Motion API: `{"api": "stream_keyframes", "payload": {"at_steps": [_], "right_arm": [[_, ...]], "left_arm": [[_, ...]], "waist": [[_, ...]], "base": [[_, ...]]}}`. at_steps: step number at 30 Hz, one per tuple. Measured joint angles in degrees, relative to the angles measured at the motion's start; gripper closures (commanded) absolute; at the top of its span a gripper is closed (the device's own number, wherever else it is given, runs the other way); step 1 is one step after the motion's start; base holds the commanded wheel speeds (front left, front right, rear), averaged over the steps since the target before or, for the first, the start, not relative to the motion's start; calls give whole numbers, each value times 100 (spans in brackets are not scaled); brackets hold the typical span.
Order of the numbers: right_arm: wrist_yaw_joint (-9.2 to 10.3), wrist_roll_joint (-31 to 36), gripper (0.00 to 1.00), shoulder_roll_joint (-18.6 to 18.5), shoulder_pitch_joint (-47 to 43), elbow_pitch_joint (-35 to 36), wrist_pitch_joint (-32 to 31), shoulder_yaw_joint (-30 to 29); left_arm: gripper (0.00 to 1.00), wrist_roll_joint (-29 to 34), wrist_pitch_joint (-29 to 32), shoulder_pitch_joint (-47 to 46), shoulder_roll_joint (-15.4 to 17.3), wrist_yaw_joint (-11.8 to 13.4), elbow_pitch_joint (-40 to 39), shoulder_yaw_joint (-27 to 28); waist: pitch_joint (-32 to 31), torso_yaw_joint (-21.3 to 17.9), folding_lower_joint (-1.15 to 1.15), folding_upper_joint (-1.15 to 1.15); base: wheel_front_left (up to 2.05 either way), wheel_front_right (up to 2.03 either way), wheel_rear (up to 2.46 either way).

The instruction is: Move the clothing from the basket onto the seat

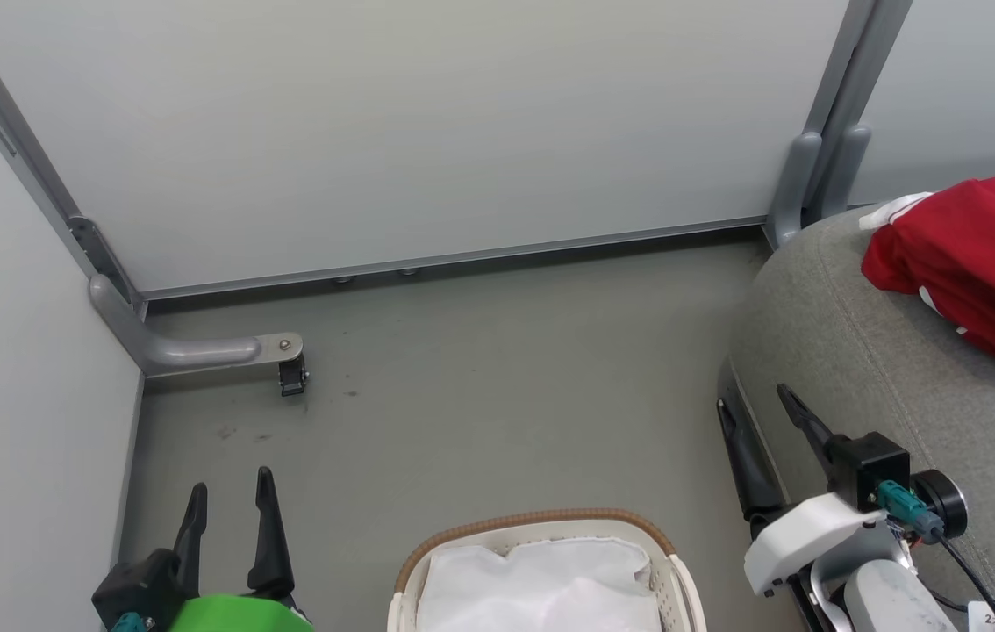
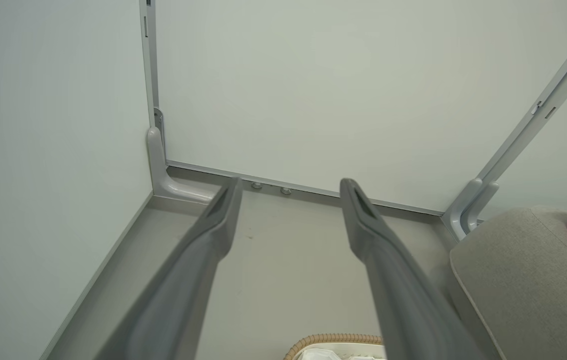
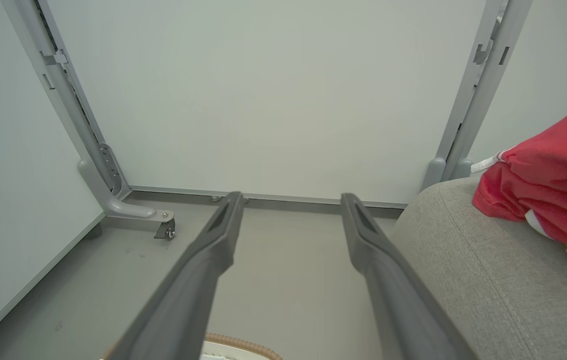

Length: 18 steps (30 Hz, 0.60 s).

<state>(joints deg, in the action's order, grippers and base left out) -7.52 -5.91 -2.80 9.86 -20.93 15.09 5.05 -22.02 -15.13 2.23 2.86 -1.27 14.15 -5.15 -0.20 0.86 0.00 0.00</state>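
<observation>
Grey floor (image 1: 480, 369), pale partition panels (image 1: 392, 123) on metal frames, caster (image 1: 292, 377) at the left corner. Clothing (image 1: 980, 254) lies on the seat (image 1: 848, 351), far right. Basket (image 1: 541, 522) bottom centre, white liner (image 1: 541, 579) inside. Left gripper (image 1: 232, 481) and right gripper (image 1: 753, 397) both spread, empty.

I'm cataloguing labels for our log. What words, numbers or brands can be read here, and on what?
None legible.
White tag on the black cable, head view's lower right: dark marks, too small and cut off to read.
Clothing, basket, seat: no print seen.
</observation>
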Motion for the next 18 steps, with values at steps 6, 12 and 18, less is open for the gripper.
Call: {"api": "stream_keyframes", "payload": {"at_steps": [6, 12, 18], "right_arm": [[0, 22, 0, 0, -167, 41, 0, -41], [0, -14, 0, 1, -203, 32, 0, -86], [0, -90, 0, 1, -203, 32, 0, -110]], "left_arm": [[0, 78, 0, 105, 0, 35, -43, 37], [0, 109, 0, 128, 0, 46, -21, 37], [0, 125, 0, 127, 0, 29, 45, 37]], "waist": [[-41, -107, 0, 0], [-45, -123, 0, 0], [-46, -89, 0, 0]], "base": [[0, 0, 0], [0, 0, 0], [0, 0, 0]]}}
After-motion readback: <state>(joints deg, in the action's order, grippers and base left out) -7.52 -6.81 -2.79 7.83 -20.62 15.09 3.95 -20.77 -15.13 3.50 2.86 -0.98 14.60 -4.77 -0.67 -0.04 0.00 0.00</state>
